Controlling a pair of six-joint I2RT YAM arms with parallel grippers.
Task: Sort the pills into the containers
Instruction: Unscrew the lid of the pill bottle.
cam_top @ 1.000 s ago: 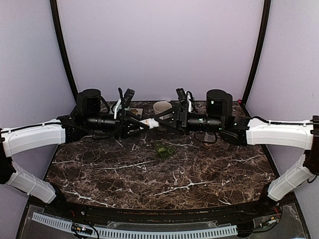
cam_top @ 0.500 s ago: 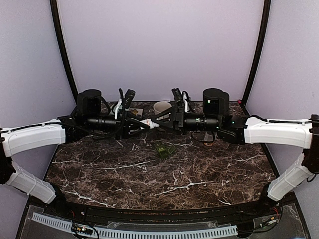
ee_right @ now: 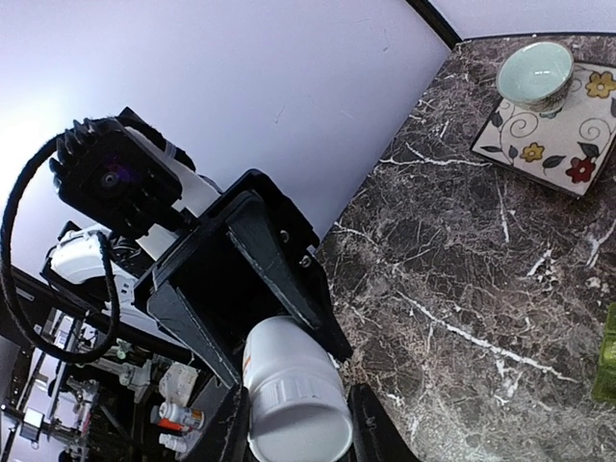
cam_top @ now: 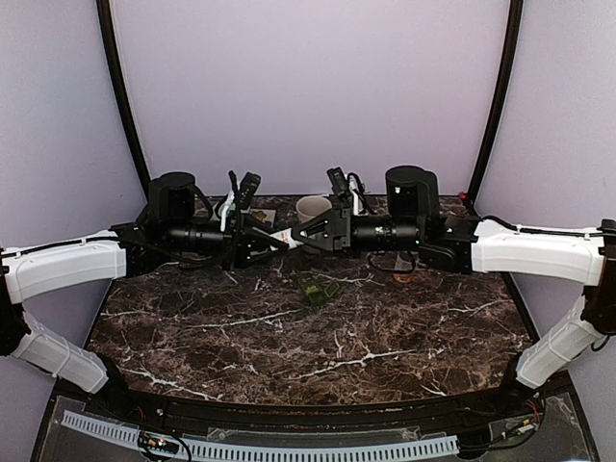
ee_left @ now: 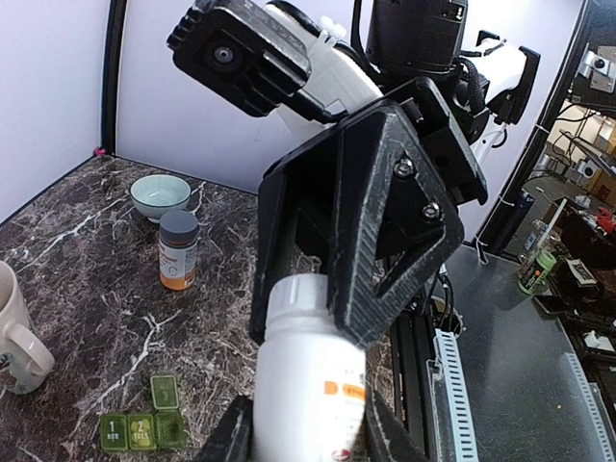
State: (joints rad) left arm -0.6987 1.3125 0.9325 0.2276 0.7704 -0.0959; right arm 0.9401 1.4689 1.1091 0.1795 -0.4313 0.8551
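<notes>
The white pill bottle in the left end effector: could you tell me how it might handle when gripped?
The white pill bottle looks like rigid plastic, so it probably won't crush. Its smooth round body may twist in the left end effector. Laid on its side, it would likely roll.

The table [cam_top: 289, 327] has a polished, dark marble-look top with white veins. The bottle [ee_left: 308, 385] is smooth white plastic with a ridged cap. The pill box [ee_left: 142, 430] is translucent green plastic. The mug [ee_left: 19, 337] and bowl [ee_left: 160, 192] are glossy glazed ceramic.
</notes>
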